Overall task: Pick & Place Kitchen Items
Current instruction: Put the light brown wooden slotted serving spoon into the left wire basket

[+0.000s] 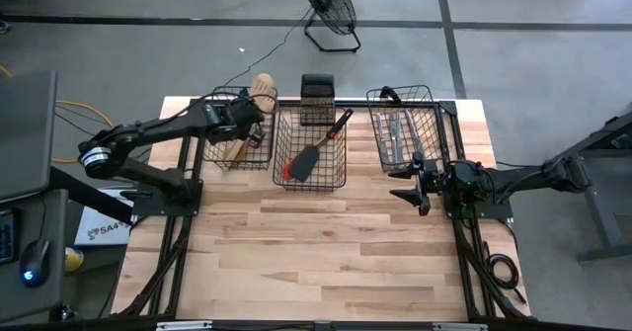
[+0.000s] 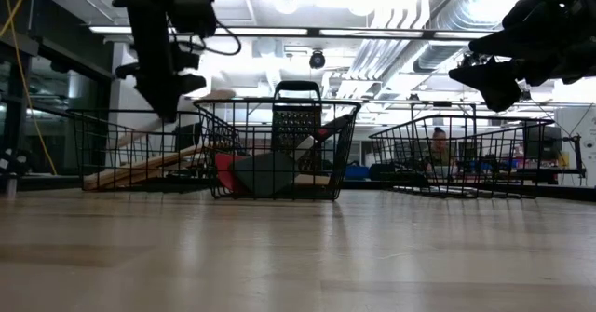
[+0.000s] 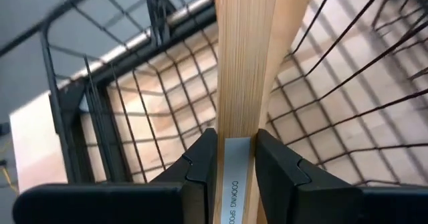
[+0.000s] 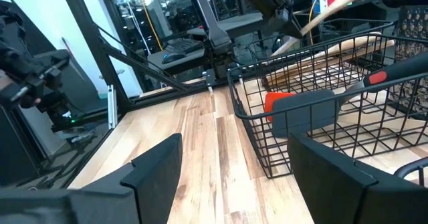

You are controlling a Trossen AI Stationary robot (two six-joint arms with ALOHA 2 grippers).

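Note:
My left gripper (image 1: 249, 124) (image 3: 235, 140) hangs over the left wire basket (image 1: 229, 155), shut on a pale wooden spoon (image 1: 262, 86) (image 4: 321, 15). The spoon's head reaches past the basket's far rim. More wooden utensils (image 2: 140, 169) lie inside that basket. A red and black spatula (image 1: 308, 158) (image 4: 314, 107) lies in the middle basket (image 1: 336, 168). Silver cutlery (image 1: 393, 133) lies in the right basket (image 1: 434, 124). My right gripper (image 1: 413, 185) (image 4: 234, 144) waits open beside the right basket, with nothing between its fingers. My left gripper pinches the wooden spoon's handle (image 3: 235, 110) between its two fingers, at the part that bears a white label. The fingers come slanting down from above the basket. The spoon runs on past the fingertips, tilted, with its head (image 2: 220, 95) up toward the far side.
A black box grater (image 1: 316, 99) stands at the far end of the middle basket. A floor fan (image 1: 331, 5) stands beyond the table. The near half of the wooden tabletop (image 1: 316, 262) is bare board.

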